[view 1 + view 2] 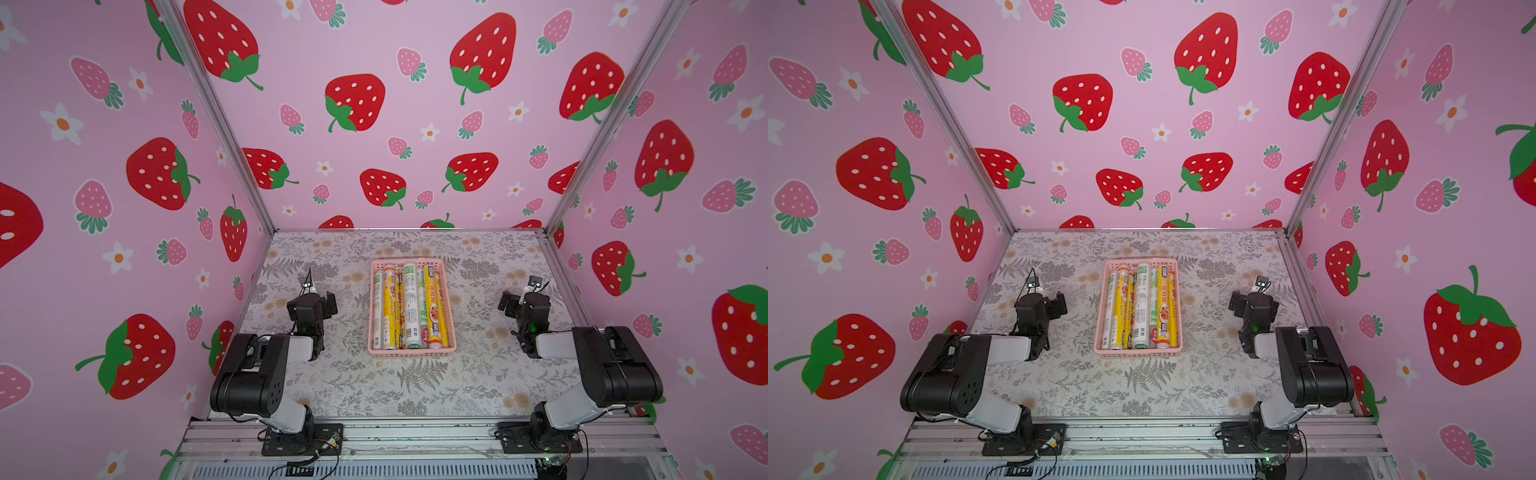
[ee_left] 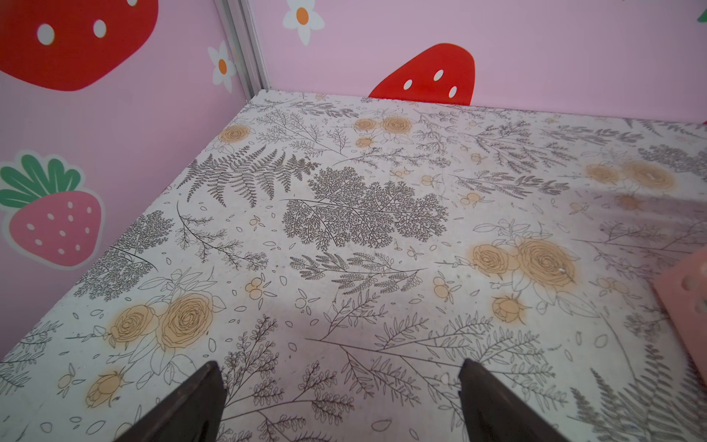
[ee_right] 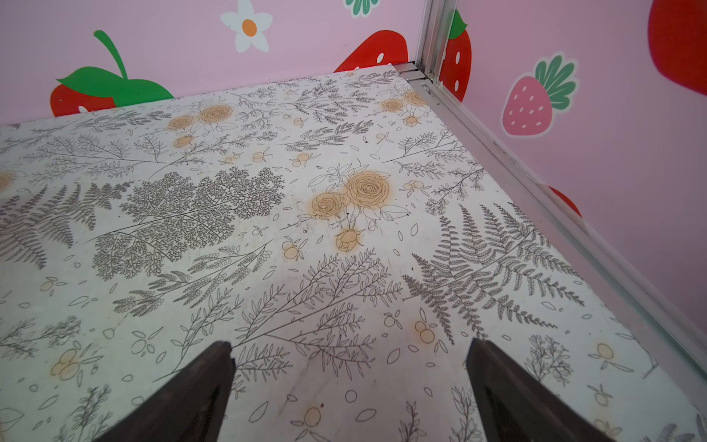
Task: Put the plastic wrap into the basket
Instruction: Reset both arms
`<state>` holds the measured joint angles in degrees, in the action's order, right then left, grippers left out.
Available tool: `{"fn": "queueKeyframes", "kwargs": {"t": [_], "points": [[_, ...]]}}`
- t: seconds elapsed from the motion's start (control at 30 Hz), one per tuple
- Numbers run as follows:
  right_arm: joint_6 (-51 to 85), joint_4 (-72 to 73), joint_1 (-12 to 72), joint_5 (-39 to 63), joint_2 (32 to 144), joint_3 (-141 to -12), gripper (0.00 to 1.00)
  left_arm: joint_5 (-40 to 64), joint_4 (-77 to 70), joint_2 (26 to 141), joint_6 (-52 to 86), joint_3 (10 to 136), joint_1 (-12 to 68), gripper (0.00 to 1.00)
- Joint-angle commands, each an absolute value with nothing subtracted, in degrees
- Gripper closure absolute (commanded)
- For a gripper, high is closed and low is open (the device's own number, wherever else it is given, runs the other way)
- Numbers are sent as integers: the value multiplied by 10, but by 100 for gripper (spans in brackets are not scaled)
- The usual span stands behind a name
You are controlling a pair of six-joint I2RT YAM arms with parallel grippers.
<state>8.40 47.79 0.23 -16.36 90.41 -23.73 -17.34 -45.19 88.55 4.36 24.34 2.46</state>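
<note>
The pink basket (image 1: 412,353) (image 1: 1138,352) stands lengthwise at the middle of the table in both top views. Several rolls of plastic wrap (image 1: 409,305) (image 1: 1142,307), yellow and white-silvery, lie side by side inside it. My left gripper (image 1: 316,301) (image 1: 1044,301) hovers left of the basket, apart from it. In the left wrist view the left gripper (image 2: 338,363) is open over bare table, with a corner of the basket (image 2: 685,291) at the picture's edge. My right gripper (image 1: 519,301) (image 1: 1250,301) hangs right of the basket, and in the right wrist view the right gripper (image 3: 351,343) is open with nothing in it.
A floral cover (image 1: 415,386) lies over the table. Pink strawberry walls (image 1: 357,104) close in the back and both sides, with aluminium posts (image 1: 232,137) at the corners. A metal rail (image 1: 415,436) carrying both arm bases runs along the front edge.
</note>
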Motion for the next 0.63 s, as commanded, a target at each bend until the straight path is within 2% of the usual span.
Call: {"fn": "queueKeyframes", "kwargs": {"t": [0.0, 0.6], "points": [[75, 489, 6, -164, 902, -243, 0, -167, -463, 884, 47, 247, 22, 0], [70, 488, 14, -172, 904, -245, 0, -166, -462, 885, 46, 247, 22, 0]]}}
